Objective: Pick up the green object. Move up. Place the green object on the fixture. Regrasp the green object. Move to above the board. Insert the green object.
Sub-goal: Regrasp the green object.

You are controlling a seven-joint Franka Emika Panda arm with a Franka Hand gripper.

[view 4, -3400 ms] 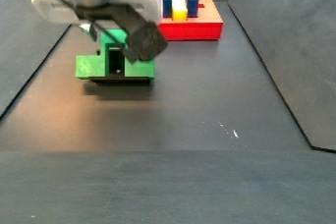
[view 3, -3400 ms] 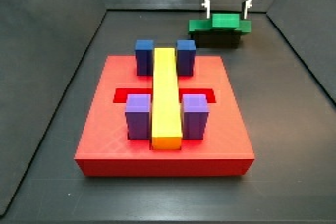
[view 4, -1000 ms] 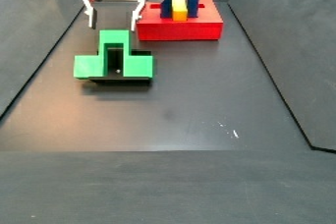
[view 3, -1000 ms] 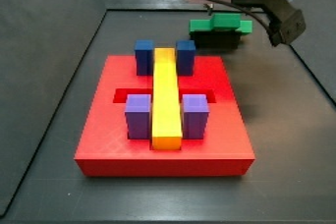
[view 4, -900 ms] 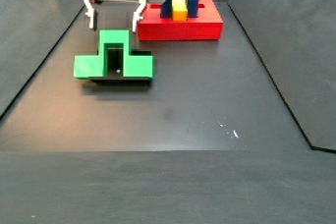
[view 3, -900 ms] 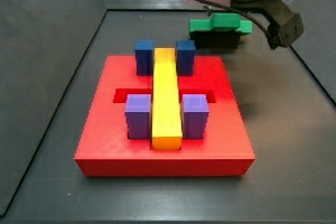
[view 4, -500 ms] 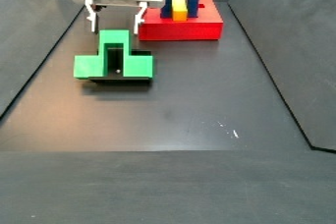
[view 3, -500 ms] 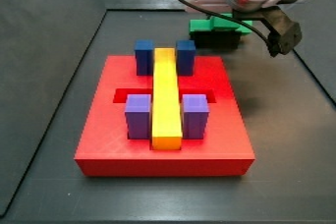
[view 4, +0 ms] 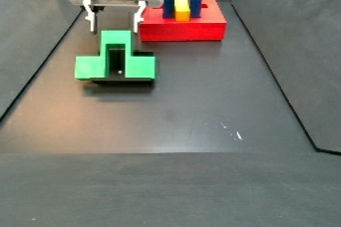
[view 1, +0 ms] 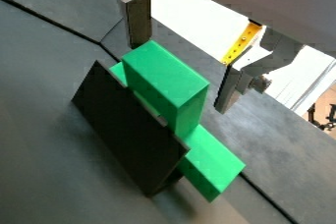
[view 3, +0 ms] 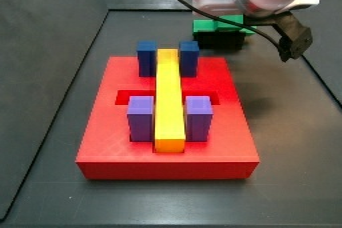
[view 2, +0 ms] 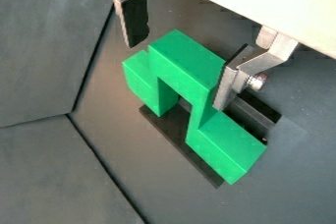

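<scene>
The fingers point(view 2: 133, 19) of the gripper point(view 2: 187, 41) stood spread apart, one on each side of the raised cube of the bright green plastic piece point(view 2: 191, 87), not touching it. That piece rested on the small black holder fixture point(view 1: 125, 140), crossbar running across the gap.

Even overhead light, soft shadows, mild floor sheen, sharp focus, overexposed wrist-view backgrounds

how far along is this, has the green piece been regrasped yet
Done: the green object sits on the fixture. In hand: the regrasp, since the gripper is open, its fingers either side of the raised cube, not closed. Left: grasping, moving above the board and inserting.
</scene>
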